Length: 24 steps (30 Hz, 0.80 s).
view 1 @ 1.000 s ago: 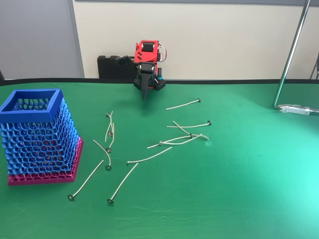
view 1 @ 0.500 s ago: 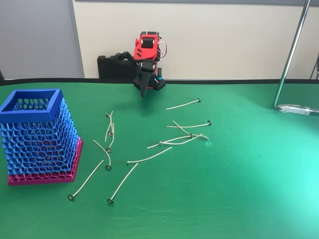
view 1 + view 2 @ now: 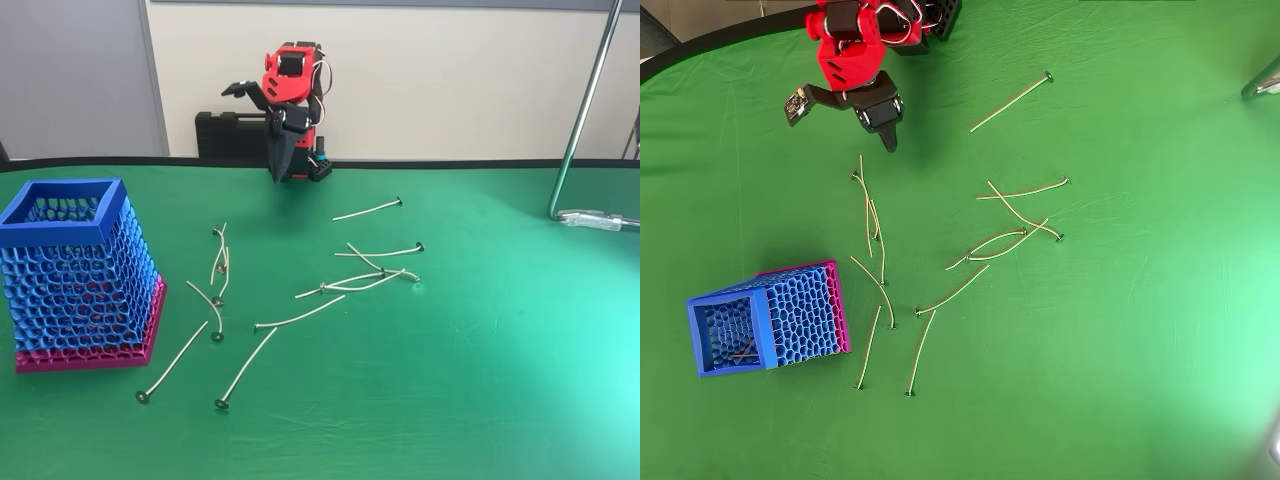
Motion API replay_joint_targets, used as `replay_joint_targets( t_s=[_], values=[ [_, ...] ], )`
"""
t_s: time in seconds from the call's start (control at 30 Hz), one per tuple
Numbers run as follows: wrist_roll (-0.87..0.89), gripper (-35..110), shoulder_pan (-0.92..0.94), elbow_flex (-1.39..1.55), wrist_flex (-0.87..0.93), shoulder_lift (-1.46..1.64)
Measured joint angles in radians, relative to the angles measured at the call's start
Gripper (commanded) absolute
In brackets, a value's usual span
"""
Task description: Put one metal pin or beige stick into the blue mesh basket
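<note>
Green cloth-covered table [image 3: 500, 380], cream wall [image 3: 450, 80] behind, grey panel [image 3: 70, 80] at left, chrome pole [image 3: 585, 110] at right

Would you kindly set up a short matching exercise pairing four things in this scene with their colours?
Things:
1. basket walls
2. basket base
3. tabletop
4. arm body

Colours:
A. green
B. red
C. blue
D. magenta-pink

Pairs: 1-C, 2-D, 3-A, 4-B
</note>
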Motion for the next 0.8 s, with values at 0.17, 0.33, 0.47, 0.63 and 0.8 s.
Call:
replay_joint_targets(
  t_s=[0.17, 0.33, 0.47, 0.63, 0.8],
  values=[
    [-0.098, 1, 0.028, -0.156, 0.117, -0.132],
    [-0.258, 1, 0.092, -0.184, 0.130, -0.265],
    [-0.359, 1, 0.160, -0.212, 0.130, -0.364],
    [-0.460, 1, 0.201, -0.242, 0.130, -0.480],
    [-0.565, 1, 0.236, -0.328, 0.130, -0.601]
  ],
)
